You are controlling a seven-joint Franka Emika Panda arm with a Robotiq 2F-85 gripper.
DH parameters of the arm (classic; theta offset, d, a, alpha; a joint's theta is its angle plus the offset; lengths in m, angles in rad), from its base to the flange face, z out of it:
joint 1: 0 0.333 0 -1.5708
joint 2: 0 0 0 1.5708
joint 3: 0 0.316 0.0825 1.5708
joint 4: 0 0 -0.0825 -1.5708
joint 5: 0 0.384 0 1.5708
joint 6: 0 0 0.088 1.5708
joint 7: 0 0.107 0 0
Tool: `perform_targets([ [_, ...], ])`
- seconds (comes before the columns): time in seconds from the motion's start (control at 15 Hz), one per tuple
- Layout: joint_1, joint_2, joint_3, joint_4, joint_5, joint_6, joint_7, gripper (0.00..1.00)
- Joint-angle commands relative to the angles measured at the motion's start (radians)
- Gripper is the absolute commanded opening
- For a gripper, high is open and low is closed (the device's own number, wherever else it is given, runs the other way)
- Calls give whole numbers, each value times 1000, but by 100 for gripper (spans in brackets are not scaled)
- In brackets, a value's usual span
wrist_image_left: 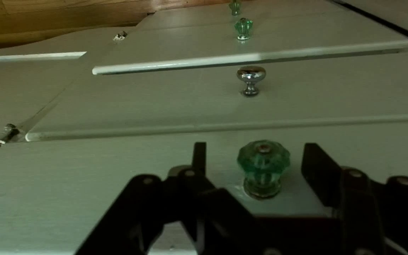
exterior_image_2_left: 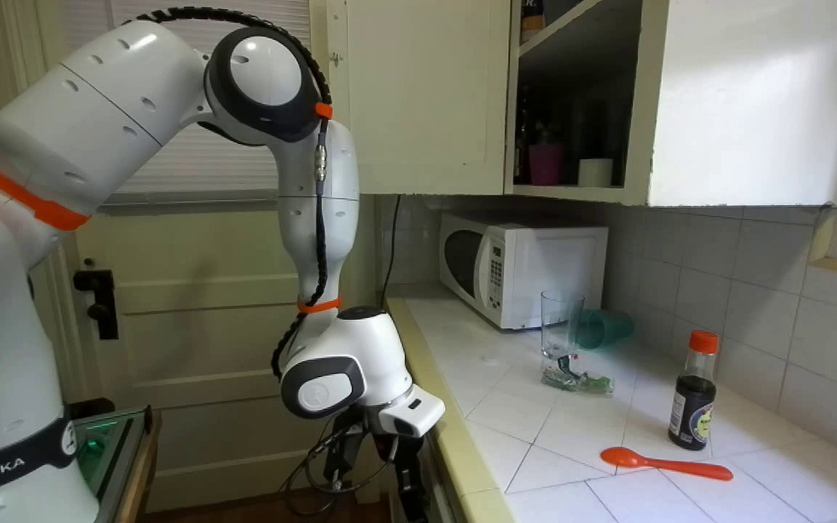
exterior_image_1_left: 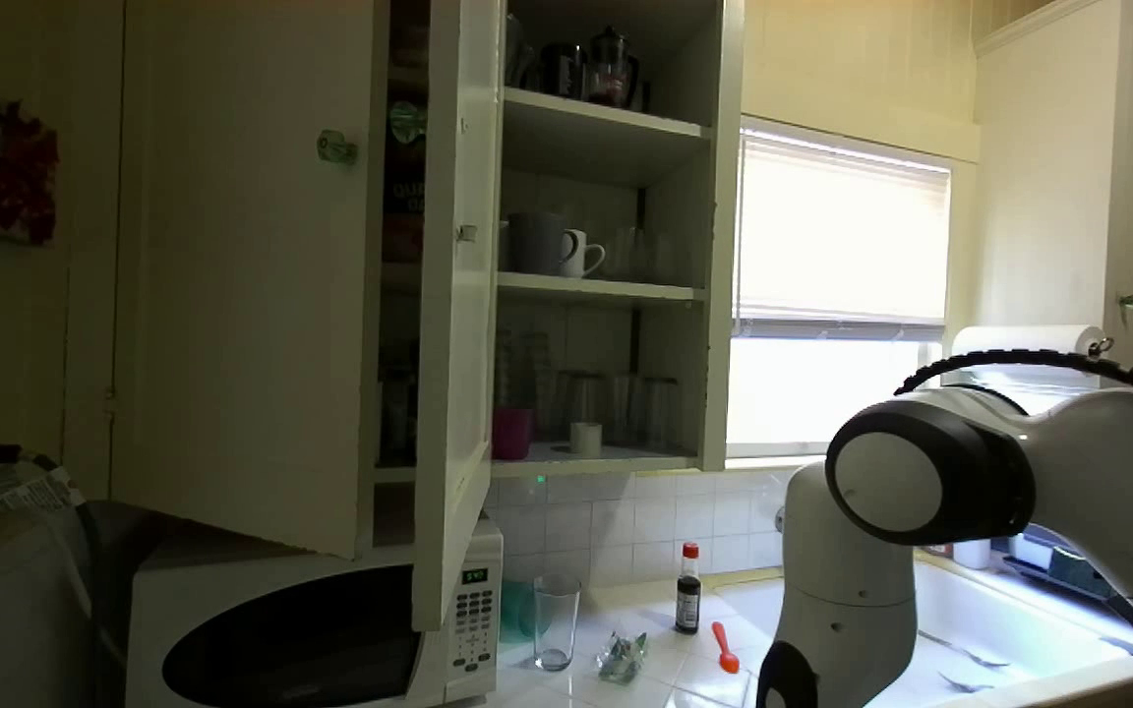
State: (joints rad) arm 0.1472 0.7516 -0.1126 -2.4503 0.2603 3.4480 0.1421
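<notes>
Between the two black fingers of my gripper (wrist_image_left: 255, 150), in the wrist view, a faceted green glass knob (wrist_image_left: 263, 166) stands out from a pale painted drawer front (wrist_image_left: 83, 187). Gaps show on both sides of the knob, so the jaws stand open around it without gripping it. A chrome knob (wrist_image_left: 251, 79) is on the panel beyond, and green glass knobs (wrist_image_left: 243, 29) follow farther off. In an exterior view the gripper (exterior_image_2_left: 376, 490) points down beside the front of the counter, below its edge; the knob is hidden there.
The yellow counter edge (exterior_image_2_left: 455, 443) runs close beside the gripper. On the counter are a red spoon (exterior_image_2_left: 665, 465), a sauce bottle (exterior_image_2_left: 693, 407), a clear glass (exterior_image_2_left: 561, 319), a green cup (exterior_image_2_left: 602, 328), a crumpled wrapper (exterior_image_2_left: 577, 379) and a microwave (exterior_image_2_left: 549, 261). A cabinet door (exterior_image_1_left: 453, 344) hangs open.
</notes>
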Motion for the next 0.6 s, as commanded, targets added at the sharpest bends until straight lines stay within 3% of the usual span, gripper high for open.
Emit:
perform_targets([
  [0.0,27,19,-16,24,8,-36,1,42],
  [0.27,64,15,-33,4,23,-37,5,11],
  [0.53,78,2,8,-43,-1,-38,0,9],
])
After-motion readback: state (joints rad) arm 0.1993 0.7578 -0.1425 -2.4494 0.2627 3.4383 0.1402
